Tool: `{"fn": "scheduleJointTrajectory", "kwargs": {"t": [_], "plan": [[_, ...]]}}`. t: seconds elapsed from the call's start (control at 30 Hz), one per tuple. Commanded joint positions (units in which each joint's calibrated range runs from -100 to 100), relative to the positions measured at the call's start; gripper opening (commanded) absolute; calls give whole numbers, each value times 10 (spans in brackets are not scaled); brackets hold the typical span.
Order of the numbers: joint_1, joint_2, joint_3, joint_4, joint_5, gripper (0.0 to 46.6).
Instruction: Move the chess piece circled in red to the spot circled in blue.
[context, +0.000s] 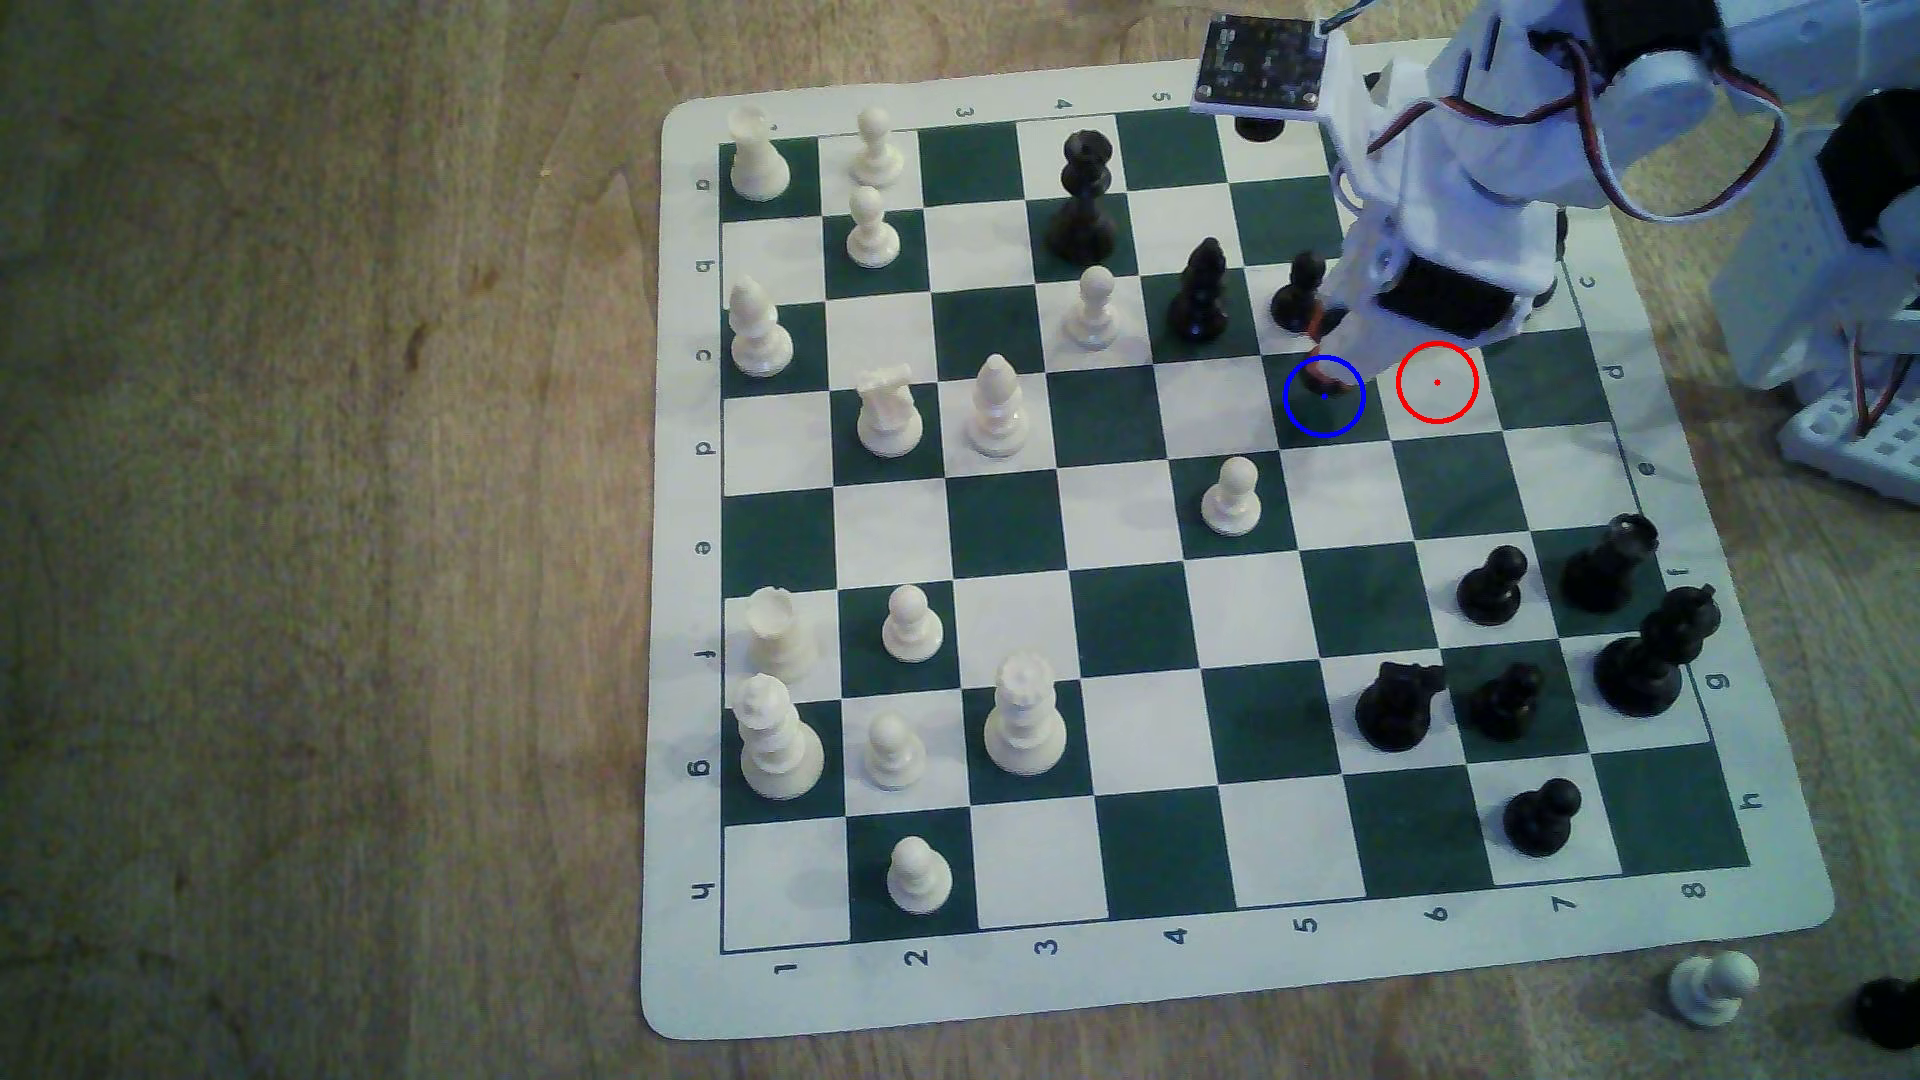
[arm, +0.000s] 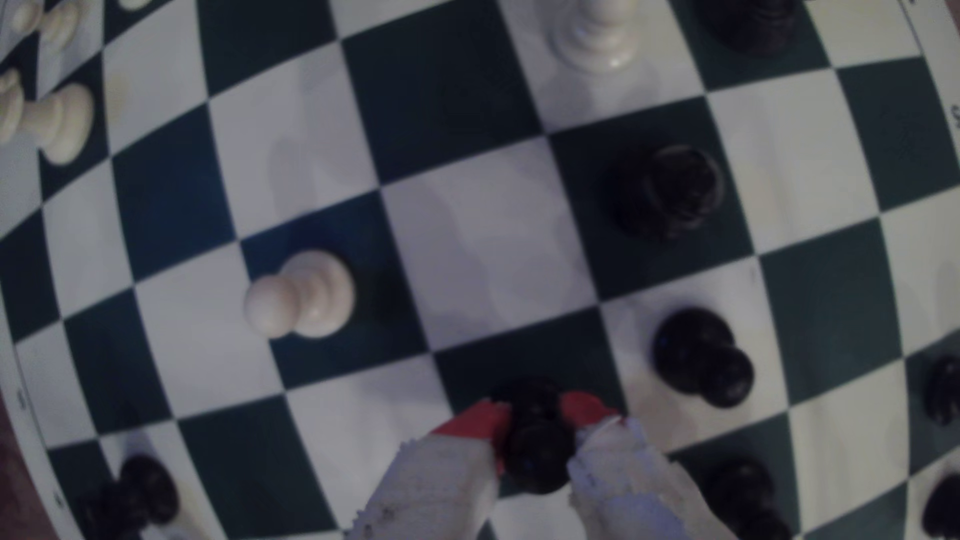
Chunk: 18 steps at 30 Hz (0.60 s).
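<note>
The chess piece circled in red, a small black pawn, sits between my red-tipped fingers in the wrist view. My gripper is shut on it over a dark green square. In the exterior view my gripper reaches down onto the spot circled in blue, a dark green square, and the arm hides the pawn there. Just to that view's right, the white square with the red ring stands bare. I cannot tell whether the pawn's base touches the board.
Another black pawn and a black bishop stand close behind the blue ring. A white pawn stands one row nearer and to the exterior view's left. More black pieces cluster at the board's near right.
</note>
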Motion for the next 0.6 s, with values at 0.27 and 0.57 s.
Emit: {"fn": "scheduleJointTrajectory", "kwargs": {"t": [0.27,0.57], "plan": [[-4,15,-21,-34,3,3],[4,38,-13,-34,15,3]]}}
